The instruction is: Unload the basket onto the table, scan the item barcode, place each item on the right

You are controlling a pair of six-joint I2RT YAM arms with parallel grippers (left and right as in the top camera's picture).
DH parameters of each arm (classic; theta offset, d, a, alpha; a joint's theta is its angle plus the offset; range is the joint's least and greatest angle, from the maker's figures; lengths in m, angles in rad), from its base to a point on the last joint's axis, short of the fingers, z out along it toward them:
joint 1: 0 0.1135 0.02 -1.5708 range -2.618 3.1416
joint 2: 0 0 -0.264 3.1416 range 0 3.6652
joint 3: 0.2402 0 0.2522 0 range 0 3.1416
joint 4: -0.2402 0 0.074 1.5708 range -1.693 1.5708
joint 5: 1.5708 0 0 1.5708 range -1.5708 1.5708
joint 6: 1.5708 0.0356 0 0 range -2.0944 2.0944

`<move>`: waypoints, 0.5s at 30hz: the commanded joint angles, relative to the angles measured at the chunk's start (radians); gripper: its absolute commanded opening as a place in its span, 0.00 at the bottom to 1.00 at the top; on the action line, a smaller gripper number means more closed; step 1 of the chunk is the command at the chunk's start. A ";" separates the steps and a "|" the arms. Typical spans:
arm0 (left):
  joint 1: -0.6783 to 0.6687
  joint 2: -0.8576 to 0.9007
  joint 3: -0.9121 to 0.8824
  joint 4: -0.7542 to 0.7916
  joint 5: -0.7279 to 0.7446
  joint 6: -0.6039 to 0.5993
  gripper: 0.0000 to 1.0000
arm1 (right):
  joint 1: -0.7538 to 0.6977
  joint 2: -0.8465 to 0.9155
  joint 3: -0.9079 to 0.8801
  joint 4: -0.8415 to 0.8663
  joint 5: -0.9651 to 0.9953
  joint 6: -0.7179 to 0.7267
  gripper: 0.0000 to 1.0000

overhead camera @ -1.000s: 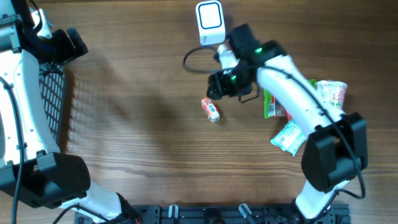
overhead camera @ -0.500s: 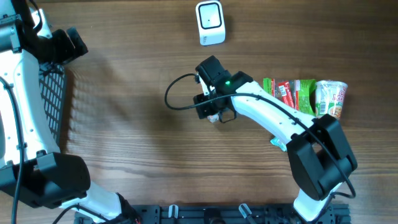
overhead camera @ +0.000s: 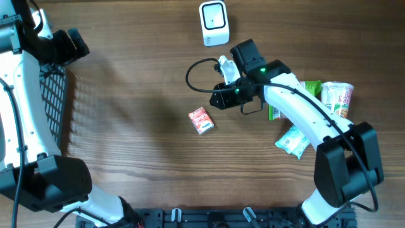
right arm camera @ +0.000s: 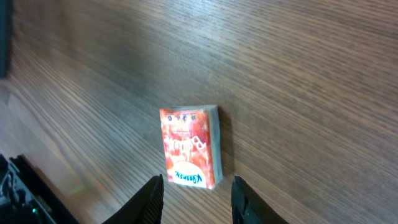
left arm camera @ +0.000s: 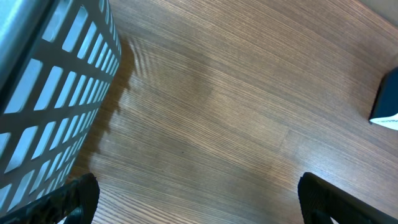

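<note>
Red packet [overhead camera: 201,120] lies flat mid-counter [overhead camera: 126,139], well short of the white scanner [overhead camera: 213,23]; the right gripper [overhead camera: 219,100] hangs just beside it, fingers [right arm camera: 153,198] apart and empty; the left gripper [left arm camera: 199,202] gapes idle; pickup looks pending, calling for a straddle and squeeze.

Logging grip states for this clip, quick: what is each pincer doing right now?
Left pincer: open, empty.
Right pincer: open, empty; red packet lies on the table just ahead of it.
</note>
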 commanded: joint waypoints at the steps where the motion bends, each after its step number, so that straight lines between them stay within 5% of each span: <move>1: 0.004 0.000 -0.002 0.001 0.012 0.005 1.00 | 0.022 0.048 -0.081 0.064 -0.034 -0.010 0.34; 15: 0.004 0.000 -0.002 0.001 0.012 0.005 1.00 | 0.134 0.068 -0.153 0.254 0.155 0.057 0.31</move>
